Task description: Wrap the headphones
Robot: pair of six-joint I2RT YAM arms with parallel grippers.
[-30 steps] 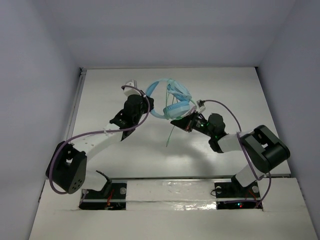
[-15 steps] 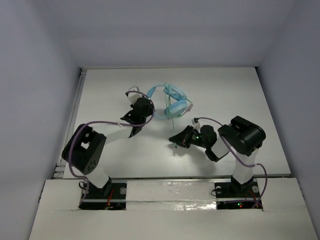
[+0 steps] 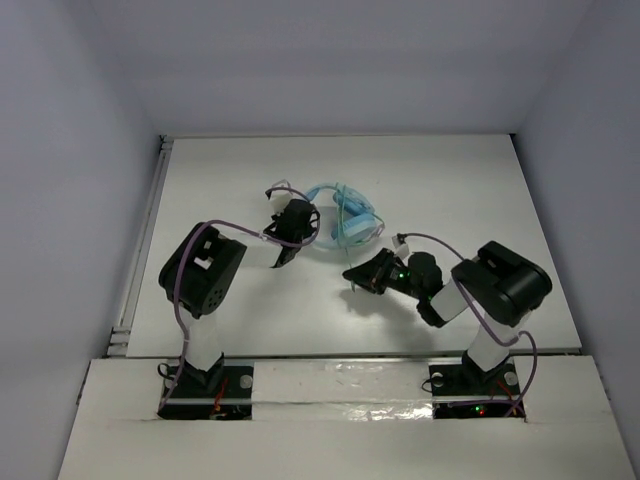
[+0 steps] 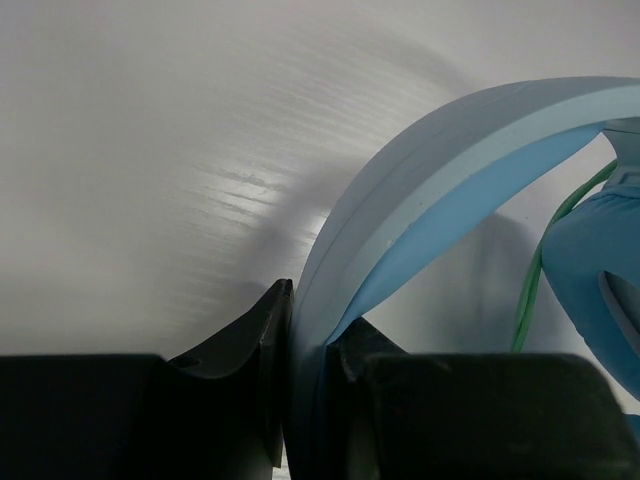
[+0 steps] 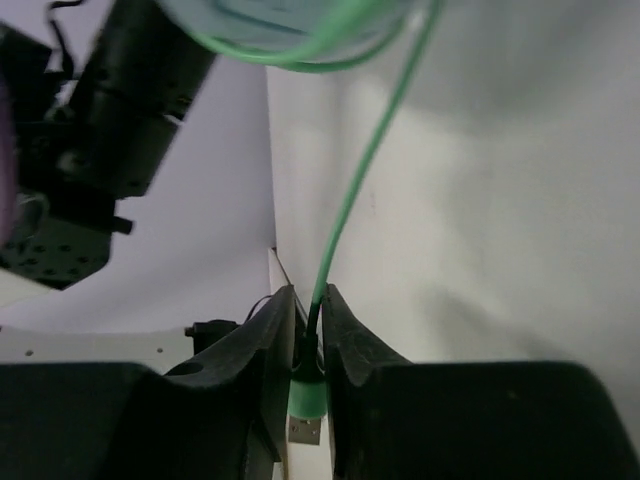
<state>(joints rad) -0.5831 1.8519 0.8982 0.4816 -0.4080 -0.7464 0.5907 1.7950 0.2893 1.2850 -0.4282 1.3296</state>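
Observation:
The light blue headphones (image 3: pixel 345 213) sit at the middle of the white table, cord looped around them. My left gripper (image 3: pixel 300 222) is shut on the thin blue headband (image 4: pixel 420 190), which rises between its jaws; an ear cup (image 4: pixel 600 270) and a bit of green cord (image 4: pixel 535 290) show at the right. My right gripper (image 3: pixel 352 275) is shut on the plug end of the pale green cord (image 5: pixel 355 190), whose green plug (image 5: pixel 307 400) sits between the jaws. The cord runs up to loops at the ear cup (image 5: pixel 290 25).
The white table (image 3: pixel 460 190) is walled by pale panels at the back and sides. The left arm's black wrist (image 5: pixel 110 120) is close by in the right wrist view. Purple cables trail along both arms.
The left arm has folded in and drawn the headphones a little right and nearer. The right gripper pulled back from the ear cup with the cord end, down toward the near side.

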